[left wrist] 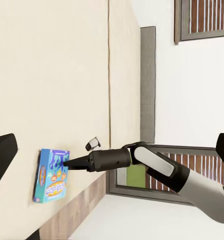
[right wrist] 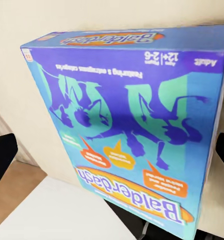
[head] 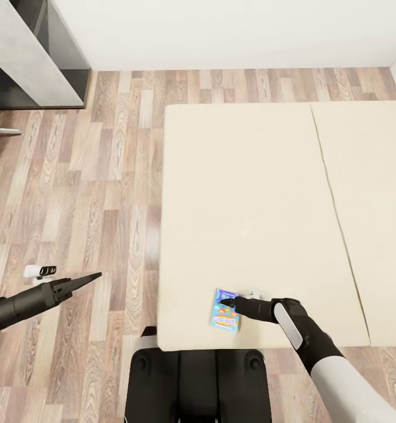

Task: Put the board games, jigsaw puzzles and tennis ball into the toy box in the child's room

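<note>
Where bed (head: 245,194) ends, right gripper (head: 226,302) overhangs board game (head: 225,317).

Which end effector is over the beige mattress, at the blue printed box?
The right end effector, touching the flat blue printed game box on the beige mattress; the left end effector hangs over wood-plank floor.

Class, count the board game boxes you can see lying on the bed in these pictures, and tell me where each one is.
1. The blue board game lies flat near the bed's front edge, at the right gripper. The bed's right side is cut off, so another may lie out of view.
</note>
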You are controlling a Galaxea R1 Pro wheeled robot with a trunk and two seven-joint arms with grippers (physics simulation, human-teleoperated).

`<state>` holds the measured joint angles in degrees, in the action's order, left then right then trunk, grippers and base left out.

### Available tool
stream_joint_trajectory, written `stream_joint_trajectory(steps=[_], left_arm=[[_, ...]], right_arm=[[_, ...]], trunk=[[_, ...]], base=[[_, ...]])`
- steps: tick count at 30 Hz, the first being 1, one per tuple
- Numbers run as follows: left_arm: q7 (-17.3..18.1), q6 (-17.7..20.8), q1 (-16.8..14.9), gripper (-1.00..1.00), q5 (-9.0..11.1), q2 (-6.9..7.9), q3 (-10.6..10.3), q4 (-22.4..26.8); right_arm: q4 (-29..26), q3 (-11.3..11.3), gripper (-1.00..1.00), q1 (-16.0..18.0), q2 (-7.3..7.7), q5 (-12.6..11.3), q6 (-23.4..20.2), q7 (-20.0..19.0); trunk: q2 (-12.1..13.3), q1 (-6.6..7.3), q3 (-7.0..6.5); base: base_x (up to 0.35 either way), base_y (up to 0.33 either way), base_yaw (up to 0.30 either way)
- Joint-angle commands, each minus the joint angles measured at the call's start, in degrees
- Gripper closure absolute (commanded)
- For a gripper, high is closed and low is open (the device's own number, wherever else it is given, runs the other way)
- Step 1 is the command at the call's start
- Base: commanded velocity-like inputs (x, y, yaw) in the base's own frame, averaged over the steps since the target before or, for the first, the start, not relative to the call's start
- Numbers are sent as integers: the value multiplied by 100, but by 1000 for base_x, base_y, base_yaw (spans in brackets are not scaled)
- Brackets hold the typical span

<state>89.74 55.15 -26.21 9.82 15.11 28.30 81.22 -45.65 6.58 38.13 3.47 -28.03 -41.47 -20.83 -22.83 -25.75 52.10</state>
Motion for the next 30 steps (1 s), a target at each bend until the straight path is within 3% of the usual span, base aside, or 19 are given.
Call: stream_joint_trajectory(steps=[1, 17, 30], left_arm=[[26, 61, -2, -100, -7, 1, 0, -1], [26, 65, -5, -100, -7, 1, 0, -1], [26, 59, -3, -100, -7, 1, 0, -1]], right_arm=[[-6, 10, -100, 1, 5, -1, -19, -11], [-6, 10, -100, 1, 5, -1, -19, -18], [-6, 10, -100, 1, 12, -1, -19, -24]], trunk=[[-9, -3, 6], [-9, -3, 6], [-9, -3, 6]], base=[[0, 158, 0], [0, 159, 0], [0, 16, 0]])
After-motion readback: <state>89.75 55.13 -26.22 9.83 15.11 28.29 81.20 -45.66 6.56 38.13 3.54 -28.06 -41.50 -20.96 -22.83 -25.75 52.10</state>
